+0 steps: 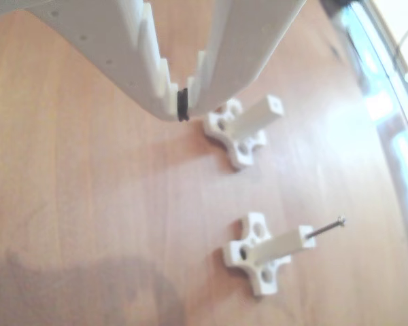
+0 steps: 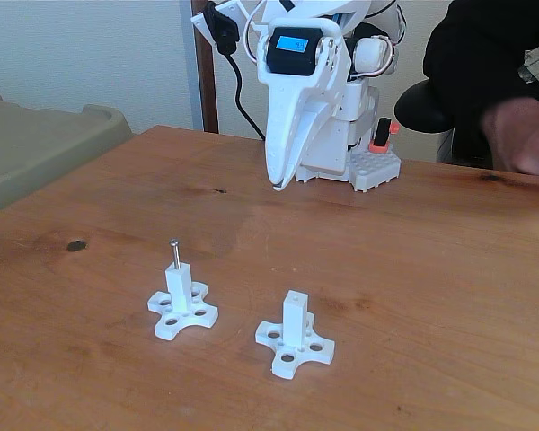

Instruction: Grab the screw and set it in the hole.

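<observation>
The screw (image 2: 174, 252) is seated upright in the hole of the left post (image 2: 179, 285) in the fixed view. The gripper (image 2: 277, 186), closed and empty, is held well behind that post.

Matt white plastic posts (image 2: 296, 316) & fingers (image 1: 224, 61), dark metal screw (image 2: 174, 252) w/ slight sheen, smooth grained wood surface (image 2: 431, 269).
</observation>
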